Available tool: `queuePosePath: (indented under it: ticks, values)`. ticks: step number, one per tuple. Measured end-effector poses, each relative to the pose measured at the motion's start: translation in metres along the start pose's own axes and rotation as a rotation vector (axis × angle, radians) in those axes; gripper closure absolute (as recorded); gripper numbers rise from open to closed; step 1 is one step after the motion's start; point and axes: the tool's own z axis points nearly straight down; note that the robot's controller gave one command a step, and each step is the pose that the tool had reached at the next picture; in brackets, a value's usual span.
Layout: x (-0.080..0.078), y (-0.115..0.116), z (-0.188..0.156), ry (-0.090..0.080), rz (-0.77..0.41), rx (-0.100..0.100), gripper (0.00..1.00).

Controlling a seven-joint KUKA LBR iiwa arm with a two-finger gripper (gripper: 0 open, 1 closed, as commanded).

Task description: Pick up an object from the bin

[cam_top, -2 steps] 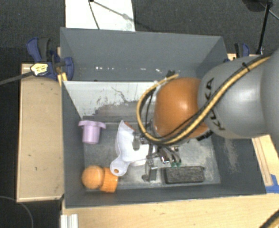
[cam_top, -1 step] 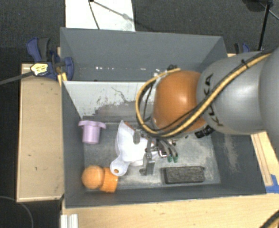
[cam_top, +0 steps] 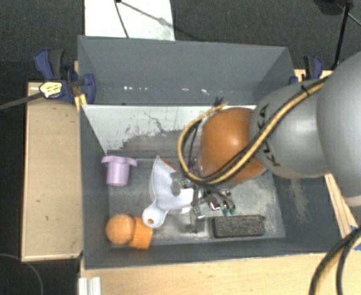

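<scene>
Nearest the camera is the robot's thick grey arm (cam_top: 328,128), coming in from the right high over the bin (cam_top: 180,72). Its wrist carries a rounded orange cover (cam_top: 226,143) with yellow and black cables (cam_top: 190,146) looped round it.

Below the cover, the gripper (cam_top: 199,216) is low over the bin floor, just to the right of a white plastic piece (cam_top: 161,189). This is a curved, funnel-like shape with a round opening at its lower end. The gripper's metal parts lie close against the white piece's right side. I cannot tell whether they touch it, nor whether the gripper is apart or together, since the wrist hides much of it.

A dark grey block (cam_top: 239,226), flat and oblong, lies further right of the white piece, just beyond the gripper. A lilac cup (cam_top: 118,169) with a flared rim sits left of the white piece and a little further back, apart from it. An orange ball (cam_top: 120,229) lies in front of the white piece and to its left, touching a short orange cylinder (cam_top: 142,237) just below the piece's round opening.
</scene>
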Motion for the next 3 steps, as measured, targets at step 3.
queuePosePath:
  ticks: [3]
  values:
    - [-0.0023, 0.0137, 0.0020, 0.009, 0.187, -0.001, 1.00]
